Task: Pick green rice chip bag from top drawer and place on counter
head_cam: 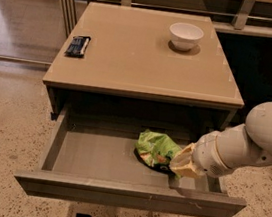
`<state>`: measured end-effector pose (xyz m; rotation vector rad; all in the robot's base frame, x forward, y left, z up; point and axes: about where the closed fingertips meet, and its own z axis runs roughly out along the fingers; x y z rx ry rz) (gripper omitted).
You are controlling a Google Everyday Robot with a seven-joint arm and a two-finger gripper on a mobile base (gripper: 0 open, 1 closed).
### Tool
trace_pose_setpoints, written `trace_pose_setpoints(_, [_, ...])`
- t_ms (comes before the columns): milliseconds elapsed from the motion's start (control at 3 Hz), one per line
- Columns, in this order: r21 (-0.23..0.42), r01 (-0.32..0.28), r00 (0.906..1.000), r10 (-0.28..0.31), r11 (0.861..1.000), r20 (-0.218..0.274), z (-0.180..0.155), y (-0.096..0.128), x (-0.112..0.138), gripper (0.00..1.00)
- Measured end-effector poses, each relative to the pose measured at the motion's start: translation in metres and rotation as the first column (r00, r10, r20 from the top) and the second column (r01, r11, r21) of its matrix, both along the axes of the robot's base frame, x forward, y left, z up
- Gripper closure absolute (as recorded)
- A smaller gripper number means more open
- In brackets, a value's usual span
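I have the gripper (183, 162) inside the open top drawer (94, 155) near its front right corner, against the green rice chip bag (155, 148) lying there; whether it grips I cannot tell; a white bowl (185, 35) sits near the counter (142, 61) back edge.

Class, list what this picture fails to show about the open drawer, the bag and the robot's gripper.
Camera view: the gripper sits in the drawer at the green bag's right edge; its own bulk hides any contact.
The arm is cut off by the right edge.
The dark packet's print on the counter is too small to read.
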<state>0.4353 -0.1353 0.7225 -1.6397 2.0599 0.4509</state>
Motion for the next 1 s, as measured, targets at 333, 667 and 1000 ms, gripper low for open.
trace_pose_setpoints(333, [0.026,-0.002,0.9999,0.001,1.0,0.017,-0.018,0.008,0.005,0.53])
trace_pose_setpoints(667, [0.031,-0.001,0.9986,-0.001,1.0,0.054,-0.026,0.012,0.012,0.53])
trace_pose_setpoints(1000, [0.006,0.012,0.9954,-0.013,1.0,0.095,-0.036,0.008,0.024,0.51])
